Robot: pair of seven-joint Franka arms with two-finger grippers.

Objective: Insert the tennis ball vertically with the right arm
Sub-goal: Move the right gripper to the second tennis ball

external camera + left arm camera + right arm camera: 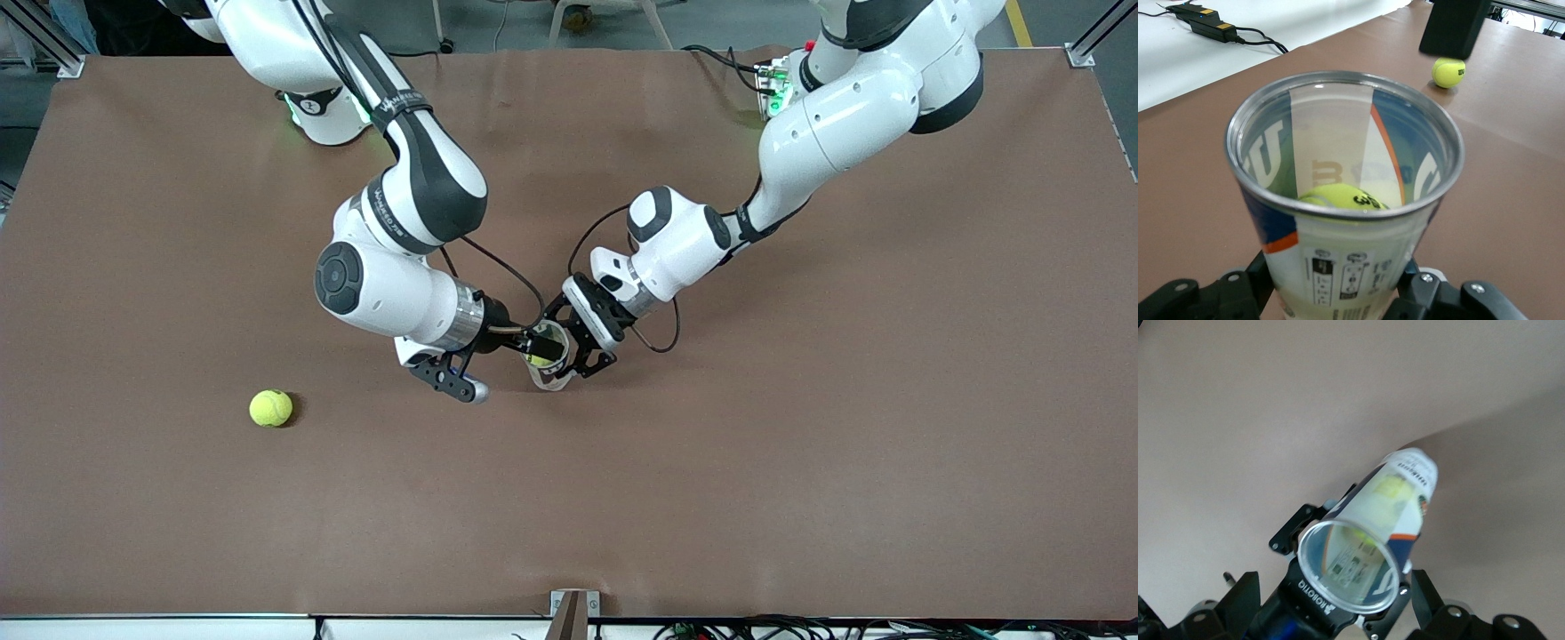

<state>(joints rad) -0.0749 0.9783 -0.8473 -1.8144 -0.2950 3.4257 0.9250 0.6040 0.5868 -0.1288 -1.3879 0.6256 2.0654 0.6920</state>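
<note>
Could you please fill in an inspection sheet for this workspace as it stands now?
Surface: brown table, bare where visible.
Job's things: clear ball can upright, one tennis ball inside at the bottom; second tennis ball loose on the table toward the right arm's end.
Clutter: nothing seen.
Grippers: left gripper clamps the can low on its wall; right gripper open, over the can's mouth.
Cables: black cables loop from both wrists; power adapter off the table's edge.
Surroundings: metal frame posts at the corners.
</note>
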